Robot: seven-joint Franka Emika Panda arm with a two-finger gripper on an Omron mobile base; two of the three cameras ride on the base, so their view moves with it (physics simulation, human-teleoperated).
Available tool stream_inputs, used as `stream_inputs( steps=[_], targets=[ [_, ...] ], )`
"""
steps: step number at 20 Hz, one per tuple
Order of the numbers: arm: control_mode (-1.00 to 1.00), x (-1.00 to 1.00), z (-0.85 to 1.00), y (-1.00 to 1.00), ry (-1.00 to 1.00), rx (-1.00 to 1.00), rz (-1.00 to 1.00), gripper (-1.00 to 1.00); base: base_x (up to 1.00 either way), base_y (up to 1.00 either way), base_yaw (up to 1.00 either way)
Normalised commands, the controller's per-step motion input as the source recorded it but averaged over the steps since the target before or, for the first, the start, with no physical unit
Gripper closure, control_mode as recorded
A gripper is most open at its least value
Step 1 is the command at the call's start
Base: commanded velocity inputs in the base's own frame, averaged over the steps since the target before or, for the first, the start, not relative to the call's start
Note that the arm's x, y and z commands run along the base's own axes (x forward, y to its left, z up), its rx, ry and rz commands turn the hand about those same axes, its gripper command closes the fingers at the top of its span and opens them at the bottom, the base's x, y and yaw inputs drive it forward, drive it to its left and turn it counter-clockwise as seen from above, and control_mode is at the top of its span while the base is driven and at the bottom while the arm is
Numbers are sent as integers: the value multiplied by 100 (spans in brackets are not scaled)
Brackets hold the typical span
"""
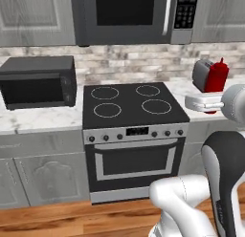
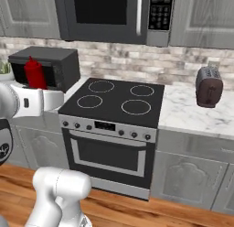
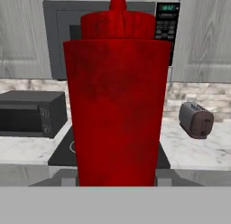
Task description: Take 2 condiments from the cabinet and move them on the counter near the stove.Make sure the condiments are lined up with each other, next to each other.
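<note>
One red squeeze bottle (image 3: 117, 96) stands upright in the gripper (image 1: 210, 104), its red nozzle pointing up; the jaws are pinched on the bottle's lower body. In the hand view the bottle takes the centre from 12 o'clock down to 6 o'clock, close to the camera. In the left base view it shows at 2 o'clock, held in the air above the white wrist and in front of the toaster (image 1: 203, 74). In the right base view it sits at 9 o'clock, in front of the black countertop oven (image 2: 48, 66).

One stove (image 1: 130, 107) lies at the middle of both base views, with four white ring burners on its black glass and one oven door below a row of knobs. One microwave (image 1: 131, 16) hangs above it at 12 o'clock.

The marble counter (image 2: 196, 114) runs on both sides of the stove. On one side, one countertop oven takes most of the depth, leaving a bare strip along the front edge. On the other side, one toaster stands near the back wall, and the marble between it and the stove's edge lies bare. Closed grey wall cabinet doors (image 2: 205, 15) flank the microwave.
</note>
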Motion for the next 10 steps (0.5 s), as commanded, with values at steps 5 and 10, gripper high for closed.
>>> stream_inputs(
  steps=[5,10],
  targets=[
    [100,0,0,0,0,0,0,100,41,-41,0],
    [100,0,0,0,0,0,0,100,69,-44,0]
  ],
)
